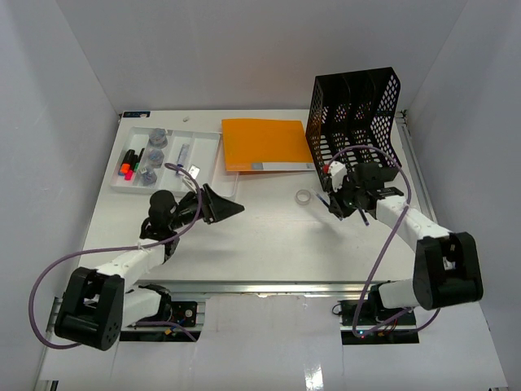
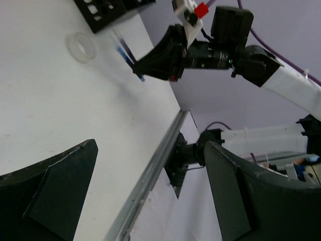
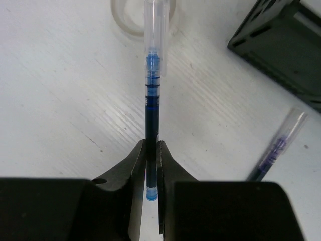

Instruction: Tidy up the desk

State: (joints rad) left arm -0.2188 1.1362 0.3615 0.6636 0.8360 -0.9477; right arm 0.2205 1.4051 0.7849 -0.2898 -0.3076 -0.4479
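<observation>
The white desk (image 1: 260, 236) has a metal rail (image 2: 150, 173) along its near edge. My right gripper (image 1: 335, 205) is shut on a clear blue pen (image 3: 151, 95) and holds it over the desk, beside a clear tape ring (image 1: 303, 196). The pen's tip points toward the tape ring (image 3: 143, 17). A second blue pen (image 3: 277, 149) lies on the desk to the right. My left gripper (image 1: 232, 208) is open and empty over the desk's middle left. In the left wrist view its fingers (image 2: 55, 196) frame the rail, and the right gripper (image 2: 163, 55) with its pen shows beyond.
A white compartmented tray (image 1: 207, 151) with markers and tape rolls stands at the back left. An orange folder (image 1: 264, 145) lies at the back middle. A black mesh file organizer (image 1: 354, 110) stands at the back right, close behind the right gripper.
</observation>
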